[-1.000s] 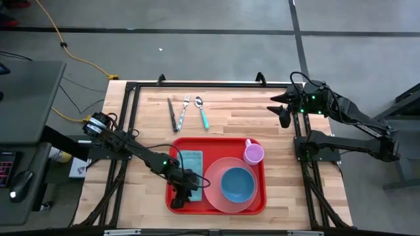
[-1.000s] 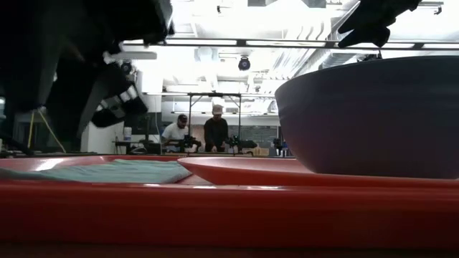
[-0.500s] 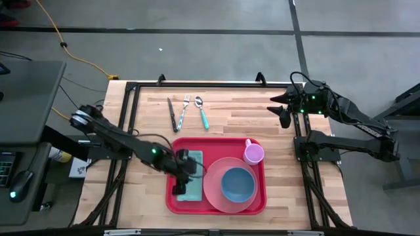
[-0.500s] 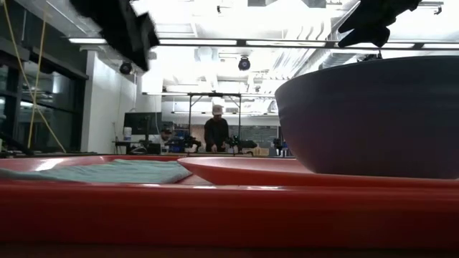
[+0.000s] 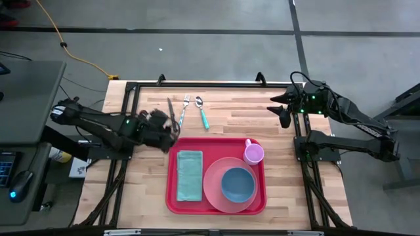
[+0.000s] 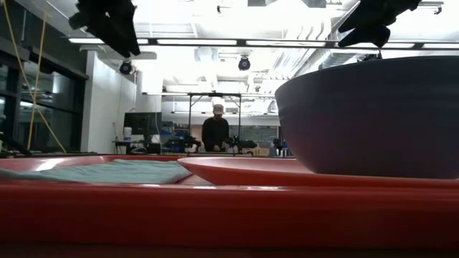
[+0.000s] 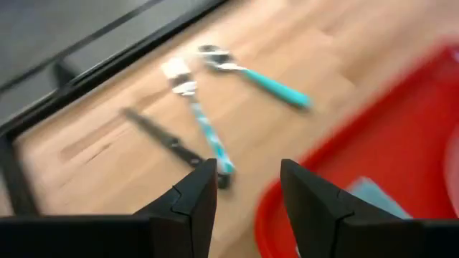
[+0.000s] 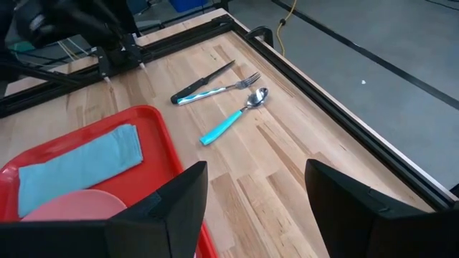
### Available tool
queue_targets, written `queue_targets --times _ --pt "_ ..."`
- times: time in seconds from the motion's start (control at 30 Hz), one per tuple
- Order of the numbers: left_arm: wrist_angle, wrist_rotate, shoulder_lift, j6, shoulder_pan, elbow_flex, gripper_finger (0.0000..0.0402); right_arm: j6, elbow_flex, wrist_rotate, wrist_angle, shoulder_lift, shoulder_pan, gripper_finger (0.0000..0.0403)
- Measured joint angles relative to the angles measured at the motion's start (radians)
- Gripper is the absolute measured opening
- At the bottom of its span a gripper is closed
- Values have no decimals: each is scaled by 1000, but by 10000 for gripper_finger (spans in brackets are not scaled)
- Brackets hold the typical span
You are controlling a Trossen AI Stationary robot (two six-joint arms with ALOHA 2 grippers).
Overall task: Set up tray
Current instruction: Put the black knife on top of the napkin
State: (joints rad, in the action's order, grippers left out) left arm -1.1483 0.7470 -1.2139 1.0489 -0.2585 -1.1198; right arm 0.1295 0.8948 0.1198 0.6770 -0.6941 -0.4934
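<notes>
On the tray (image 5: pixel 215 145), at the table's near edge, lie a napkin (image 5: pixel 189 175), plate (image 5: pixel 211 190), bowl (image 5: pixel 237 185) and cup (image 5: pixel 253 154); beyond its far-left corner the left gripper (image 5: pixel 172 126) hovers empty, fingers apart, beside the knife (image 5: pixel 172 114), and the right gripper (image 5: pixel 283 113) waits gaping past its far-right corner.

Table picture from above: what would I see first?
The big red tray near the table's front edge jumps out, with a blue bowl on a pink plate, a pink cup and a teal napkin. Behind it lie a knife, fork and spoon. The left gripper hovers near them, fingers open.
</notes>
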Motion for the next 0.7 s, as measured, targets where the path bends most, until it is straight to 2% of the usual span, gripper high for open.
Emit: queue_targets --times 0.1,0.2,0.37,0.5,0.7 --pt "-87 -2 3 104 88 2 184 0 0 -7 -1 0 0 213" --pt "-85 -11 -9 137 191 0 184 -3 0 -7 -2 0 0 213" --pt "-22 -157 -18 133 373 1 184 -6 0 -10 -3 0 0 213" --pt "40 -293 -29 -8 507 1 184 -7 0 -10 -3 0 0 213" --pt "98 -428 -68 -191 658 1 184 -7 0 -9 0 0 0 213"
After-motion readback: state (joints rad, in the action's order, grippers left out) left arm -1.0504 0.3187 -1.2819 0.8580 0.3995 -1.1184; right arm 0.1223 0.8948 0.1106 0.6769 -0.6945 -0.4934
